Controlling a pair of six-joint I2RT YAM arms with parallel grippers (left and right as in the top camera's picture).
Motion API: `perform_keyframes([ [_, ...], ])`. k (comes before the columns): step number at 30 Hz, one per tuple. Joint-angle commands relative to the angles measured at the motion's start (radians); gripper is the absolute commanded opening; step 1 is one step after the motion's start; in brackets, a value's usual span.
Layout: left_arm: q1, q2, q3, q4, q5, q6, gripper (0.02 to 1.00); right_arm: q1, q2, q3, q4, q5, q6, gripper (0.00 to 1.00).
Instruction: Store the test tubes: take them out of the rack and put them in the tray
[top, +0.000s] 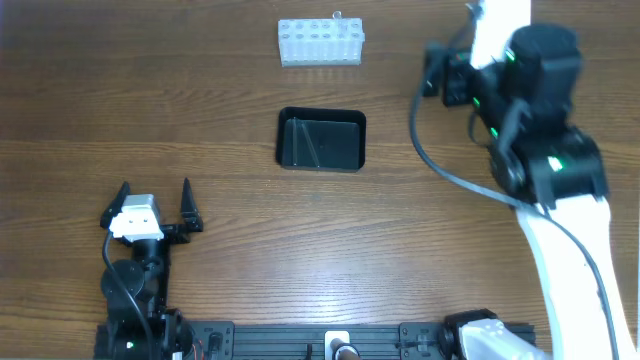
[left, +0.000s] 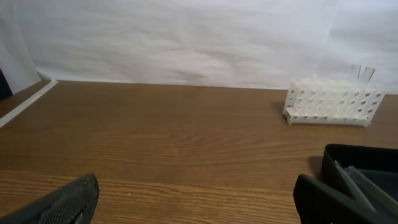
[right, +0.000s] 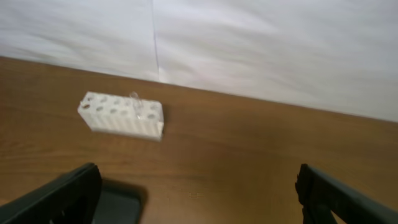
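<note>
Left gripper (top: 154, 190): near-left on the table (top: 240, 260), jaws spread wide, nothing between them. The tray (top: 321, 116) lies farther out and to its right, well apart. The rack (top: 320, 45) is farther still, beyond the tray at the far side of the table. In the left wrist view the near-left corner of the tray (left: 348, 155) sits just past the right finger (left: 329, 199). The rack (left: 333, 99) stands well behind it.

Right gripper (right: 199, 199): on the right side, lifted, jaws wide open, holding nothing. From its wrist view the rack (right: 121, 115) lies off to the left and farther away, not between the fingers. A dark corner of the tray (right: 118, 202) shows just inside the left-hand finger (right: 59, 199). In the top view this gripper is right of both rack and tray, apart from each.

Counts:
- Rack: 1, white, many holes, upright, long side running left to right.
- Tray: 1, black, rectangular, between rack and arm bases, roughly centred.
- Test tubes in rack (left: 361, 73): clear tops rise at its right end. The left wrist view suggests 2, but the top view resolves only 1, so the count is uncertain.
- Test tubes in tray (top: 305, 140): clear, lying flat. At least 2 edges are visible; exact number cannot be told.
- Grippers: 2, both empty.
</note>
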Motion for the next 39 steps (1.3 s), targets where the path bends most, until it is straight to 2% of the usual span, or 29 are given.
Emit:
perform_keyframes([
  [1,0.005,-0.010,-0.004,-0.003,0.013,0.015,0.998,0.058,0.141,0.066,0.069,0.092,-0.004,0.993],
  [8,0.005,-0.010,-0.004,-0.003,0.013,0.015,0.998,0.130,0.353,0.113,0.191,0.176,0.032,0.993],
  [14,0.005,-0.010,-0.004,-0.003,0.013,0.015,0.998,0.172,0.507,0.126,0.336,0.273,0.134,0.991],
  [22,0.005,-0.010,-0.004,-0.003,0.013,0.015,0.998,0.210,0.690,0.164,0.472,0.327,0.165,0.958],
  [32,0.005,-0.010,-0.004,-0.003,0.013,0.015,0.998,0.222,0.881,0.339,0.475,0.351,0.196,0.921],
  [39,0.005,-0.010,-0.004,-0.003,0.013,0.015,0.998,0.228,0.919,0.353,0.472,0.348,0.243,0.899],
])
